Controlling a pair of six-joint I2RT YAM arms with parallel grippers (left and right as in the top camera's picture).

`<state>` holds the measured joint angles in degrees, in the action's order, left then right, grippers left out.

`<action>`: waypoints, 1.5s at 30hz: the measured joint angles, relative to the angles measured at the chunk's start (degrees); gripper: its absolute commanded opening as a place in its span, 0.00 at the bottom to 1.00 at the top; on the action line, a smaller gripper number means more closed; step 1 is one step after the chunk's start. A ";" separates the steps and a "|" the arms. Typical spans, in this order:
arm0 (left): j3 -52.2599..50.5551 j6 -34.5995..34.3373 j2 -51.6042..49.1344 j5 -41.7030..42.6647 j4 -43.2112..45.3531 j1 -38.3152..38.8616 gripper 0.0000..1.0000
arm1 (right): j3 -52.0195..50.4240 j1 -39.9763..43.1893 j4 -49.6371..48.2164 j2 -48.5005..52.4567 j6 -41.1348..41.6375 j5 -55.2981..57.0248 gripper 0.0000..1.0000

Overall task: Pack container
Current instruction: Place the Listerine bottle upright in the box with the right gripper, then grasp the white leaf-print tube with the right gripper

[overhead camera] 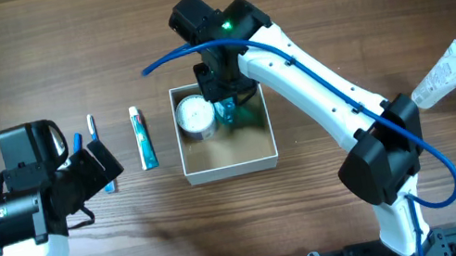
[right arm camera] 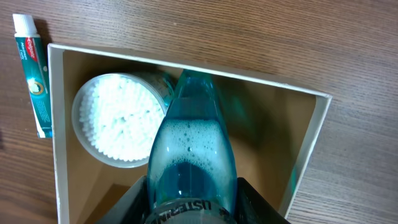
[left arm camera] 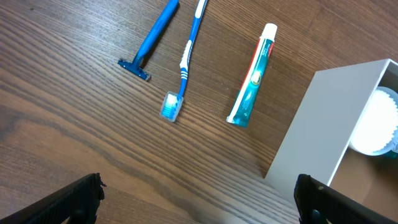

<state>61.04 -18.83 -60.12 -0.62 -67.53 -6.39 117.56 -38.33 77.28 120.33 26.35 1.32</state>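
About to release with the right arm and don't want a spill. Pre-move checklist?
1. Right gripper shut on bottle: ok.
2. Bottle over container interior: ok.
3. Bottle resting on container floor: cannot tell.
4. Bottle clear of swab jar: cannot tell, they overlap in the right wrist view.
5. Left gripper open, empty: ok.
6. Toothpaste, toothbrush, razor packed: not ok, on table.

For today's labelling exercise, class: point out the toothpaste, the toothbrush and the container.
toothpaste (left arm camera: 252, 78): left wrist view, middle of the tube.
toothbrush (left arm camera: 186, 56): left wrist view, middle of the handle.
container (left arm camera: 317, 124): left wrist view, outer white wall.
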 measured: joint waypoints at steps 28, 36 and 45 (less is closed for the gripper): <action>0.00 0.00 0.00 0.02 0.00 0.00 1.00 | -1.57 27.06 -0.68 -33.73 -3.45 11.32 1.00; 0.00 0.00 0.00 0.02 -0.02 0.00 1.00 | -6.25 54.88 11.69 -27.04 -12.11 9.01 1.00; 0.00 0.00 0.00 0.00 0.02 0.00 1.00 | -24.52 58.64 1.49 -20.98 -20.48 5.53 0.86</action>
<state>61.04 -18.83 -60.12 -0.62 -67.51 -6.39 93.03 20.32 78.76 99.35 5.87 6.85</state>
